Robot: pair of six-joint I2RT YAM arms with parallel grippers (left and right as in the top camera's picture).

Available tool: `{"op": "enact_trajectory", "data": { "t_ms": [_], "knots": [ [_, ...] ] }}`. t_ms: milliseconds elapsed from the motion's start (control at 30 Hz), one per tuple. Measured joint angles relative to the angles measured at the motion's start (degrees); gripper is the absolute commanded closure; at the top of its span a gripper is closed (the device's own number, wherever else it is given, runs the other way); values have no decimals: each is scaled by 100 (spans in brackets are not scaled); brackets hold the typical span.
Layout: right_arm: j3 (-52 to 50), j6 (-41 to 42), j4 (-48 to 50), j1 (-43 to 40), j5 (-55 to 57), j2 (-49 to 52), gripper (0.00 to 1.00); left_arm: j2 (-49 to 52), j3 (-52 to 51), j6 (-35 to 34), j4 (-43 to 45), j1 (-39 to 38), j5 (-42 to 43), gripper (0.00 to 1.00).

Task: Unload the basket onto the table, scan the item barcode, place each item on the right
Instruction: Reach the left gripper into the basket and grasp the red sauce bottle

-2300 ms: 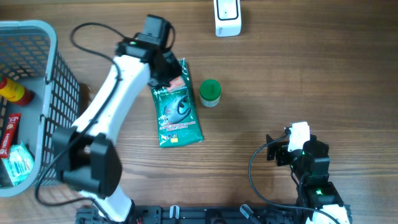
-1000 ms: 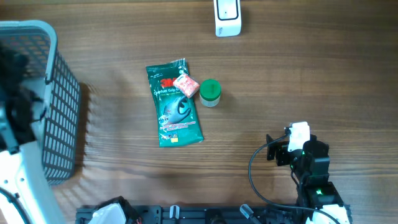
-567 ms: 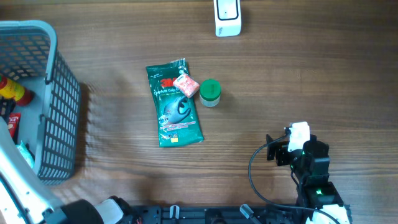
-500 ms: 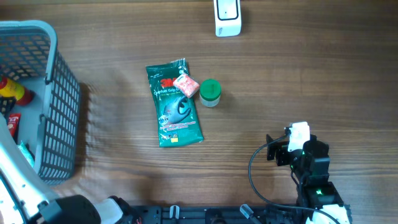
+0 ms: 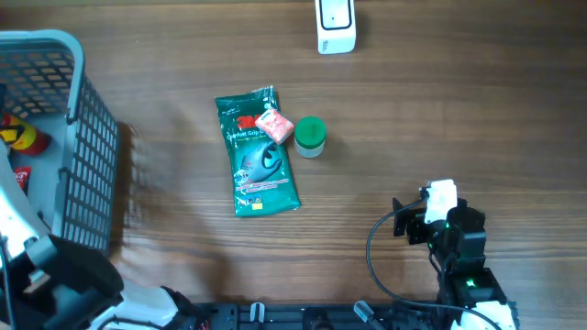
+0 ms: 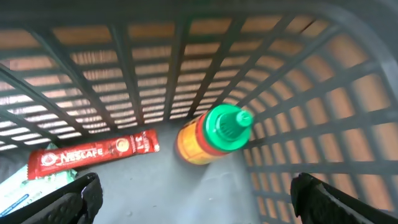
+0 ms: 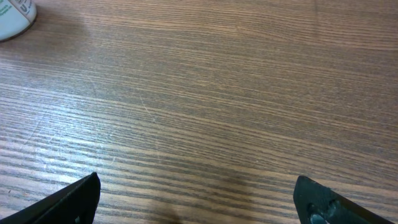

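Observation:
In the left wrist view my left gripper (image 6: pixel 199 200) hangs open inside the grey basket (image 6: pixel 292 74), nothing between its fingers. Below it an orange bottle with a green cap (image 6: pixel 214 134) stands beside a red Nescafe sachet (image 6: pixel 93 154). From overhead the bottle (image 5: pixel 20 137) and sachet (image 5: pixel 18 180) show at the basket's (image 5: pixel 90 137) left. A white scanner (image 5: pixel 336 26) stands at the table's far edge. My right gripper (image 7: pixel 199 200) is open over bare wood at the front right, its arm (image 5: pixel 451 229) still.
Mid-table lies a green pouch (image 5: pixel 258 156) with a small pink packet (image 5: pixel 273 126) on its top corner and a green-capped jar (image 5: pixel 310 136) right beside it. A teal packet corner (image 6: pixel 15 193) shows in the basket. The jar's edge (image 7: pixel 13 20) appears in the right wrist view.
My left arm has swung from the green pouch to the basket at the far left, leaving the pink packet on the pouch. The right arm has not moved.

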Motion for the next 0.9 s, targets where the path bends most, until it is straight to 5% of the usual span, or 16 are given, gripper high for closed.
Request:
{"op": "enact_trajectory", "data": {
  "t_ms": [900],
  "knots": [
    [0, 0, 0, 0, 0, 0, 0, 354, -2, 2, -428, 0, 717, 0]
  ]
}}
